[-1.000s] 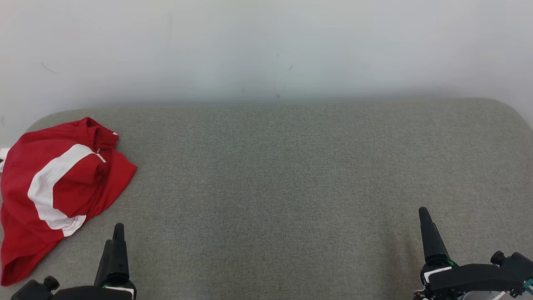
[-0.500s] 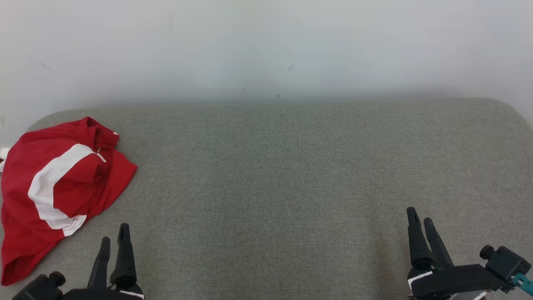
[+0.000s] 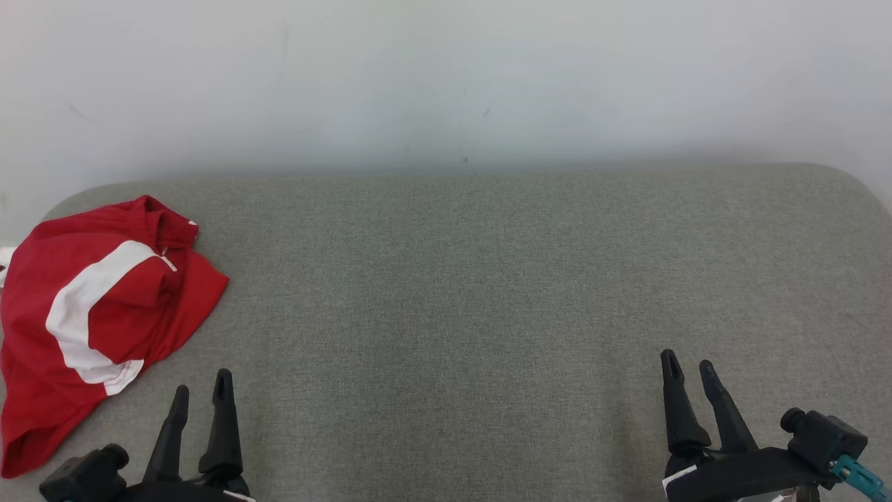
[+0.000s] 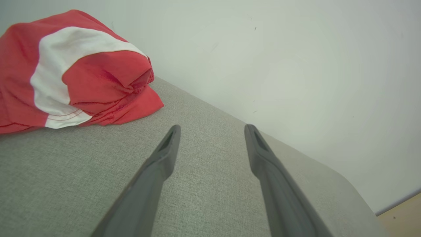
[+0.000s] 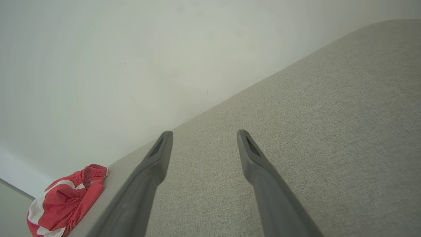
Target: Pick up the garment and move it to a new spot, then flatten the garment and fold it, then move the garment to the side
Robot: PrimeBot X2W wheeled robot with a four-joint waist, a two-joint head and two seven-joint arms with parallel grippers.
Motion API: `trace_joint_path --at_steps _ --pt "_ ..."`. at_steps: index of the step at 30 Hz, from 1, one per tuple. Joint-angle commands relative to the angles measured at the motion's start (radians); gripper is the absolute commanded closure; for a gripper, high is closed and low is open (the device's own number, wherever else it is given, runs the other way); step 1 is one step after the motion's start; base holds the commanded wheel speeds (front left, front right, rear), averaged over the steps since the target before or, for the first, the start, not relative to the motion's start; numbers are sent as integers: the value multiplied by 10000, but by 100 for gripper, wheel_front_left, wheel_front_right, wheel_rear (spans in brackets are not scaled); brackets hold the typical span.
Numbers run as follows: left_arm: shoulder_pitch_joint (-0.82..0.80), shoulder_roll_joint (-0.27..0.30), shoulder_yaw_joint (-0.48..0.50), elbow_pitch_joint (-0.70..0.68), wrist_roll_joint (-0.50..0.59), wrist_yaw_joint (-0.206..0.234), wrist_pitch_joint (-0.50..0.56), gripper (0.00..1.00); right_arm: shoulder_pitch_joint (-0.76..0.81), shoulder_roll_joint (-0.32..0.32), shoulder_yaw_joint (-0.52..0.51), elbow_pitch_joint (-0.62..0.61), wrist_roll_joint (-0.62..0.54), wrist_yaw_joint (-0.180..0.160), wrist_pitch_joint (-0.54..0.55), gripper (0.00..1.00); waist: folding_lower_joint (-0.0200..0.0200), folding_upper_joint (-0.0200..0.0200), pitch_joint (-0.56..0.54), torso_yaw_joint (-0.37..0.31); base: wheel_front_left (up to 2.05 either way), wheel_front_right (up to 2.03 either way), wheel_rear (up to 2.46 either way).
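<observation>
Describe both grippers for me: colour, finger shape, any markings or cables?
The left gripper and right gripper are matte black: two long tapering fingers slotted near the tips, plus a round black knob. The right one carries a white label and a teal connector.

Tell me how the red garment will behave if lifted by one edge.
The red garment lies crumpled in soft folds, so it will probably hang limp. It looks thin, so likely light. It lies at the cushion edge; pushing may drop it.

Garment [image 3: 104, 314] cloth; surface [image 3: 488, 293] seemingly woven, matt.
</observation>
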State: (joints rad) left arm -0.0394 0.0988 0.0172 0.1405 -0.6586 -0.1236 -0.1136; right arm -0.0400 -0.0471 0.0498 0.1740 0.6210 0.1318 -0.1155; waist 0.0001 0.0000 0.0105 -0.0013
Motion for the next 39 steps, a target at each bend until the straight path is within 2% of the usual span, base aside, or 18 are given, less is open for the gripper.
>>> trace_joint_path --at_steps 1,25,39 --pt "4 103 -29 -160 384 -40 -118 0 -32 -36 62 -154 -373 -10 -113 0 0 0 3 -2 0 0 0" --pt "327 211 86 -354 2649 -59 -737 0 213 -40 71 -280 -2869 -14 -733 0 0 0 -82 37 0 0 0" --pt "536 360 71 -223 3353 -63 -1048 0 425 -42 15 -364 -3944 -16 -1025 0 0 0 -217 45 0 0 0"
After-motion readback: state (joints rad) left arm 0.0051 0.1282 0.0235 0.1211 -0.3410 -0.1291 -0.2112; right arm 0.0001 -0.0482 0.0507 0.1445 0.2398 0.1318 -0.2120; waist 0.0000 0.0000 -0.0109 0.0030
